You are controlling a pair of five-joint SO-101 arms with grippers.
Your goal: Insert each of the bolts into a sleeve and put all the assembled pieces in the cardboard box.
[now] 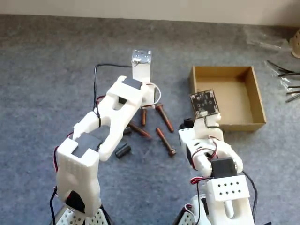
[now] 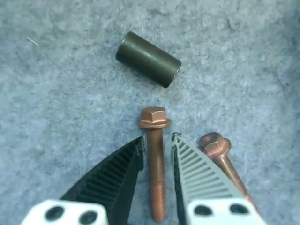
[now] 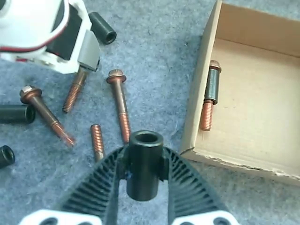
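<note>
One bolt (image 2: 155, 178) sits between the left gripper's (image 2: 157, 137) open jaws, which may snag the neighbour bolt (image 2: 216, 146) at its 3 o'clock; the right gripper (image 3: 144, 153) clamps a sleeve (image 3: 145, 176)

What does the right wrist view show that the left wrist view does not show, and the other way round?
Extra in the right wrist view: the right gripper shut on a sleeve, and the cardboard box with one sleeved bolt lying inside.
Extra in the left wrist view: how the left gripper stands, open, one tip on either side of a bolt.
Shared: that gripper and bolt, a loose sleeve, and the grey carpet.
</note>
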